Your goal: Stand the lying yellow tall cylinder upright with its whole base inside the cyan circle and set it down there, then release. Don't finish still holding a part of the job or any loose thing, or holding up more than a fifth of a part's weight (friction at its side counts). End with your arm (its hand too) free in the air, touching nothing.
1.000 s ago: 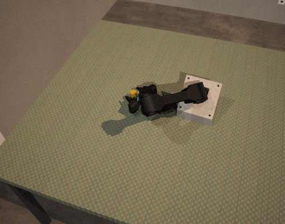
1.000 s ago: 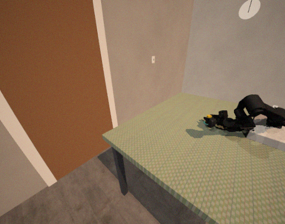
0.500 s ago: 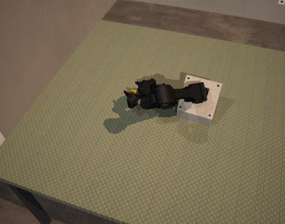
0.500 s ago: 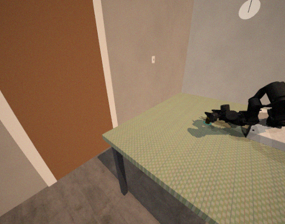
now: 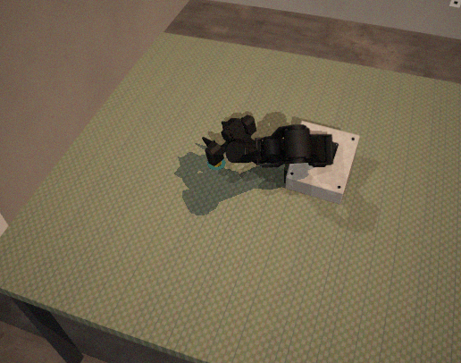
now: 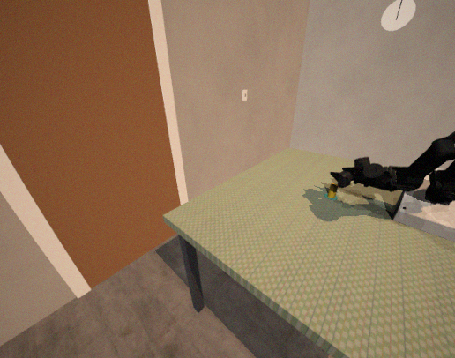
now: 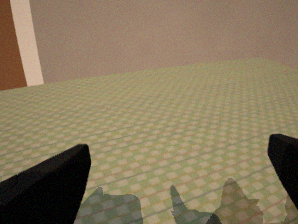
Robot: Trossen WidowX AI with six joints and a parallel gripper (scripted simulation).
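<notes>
The yellow tall cylinder (image 6: 331,190) stands upright on the cyan circle (image 6: 336,197) on the green table. In the top view only a bit of the yellow cylinder (image 5: 218,164) and the cyan circle's rim (image 5: 211,166) show under the arm. My gripper (image 6: 338,177) is open and sits above the cylinder's top, apart from it.
The arm's white base plate (image 5: 323,161) stands to the right of the circle. The table's left edge (image 6: 236,273) drops to the floor. An orange door and walls stand beyond the table.
</notes>
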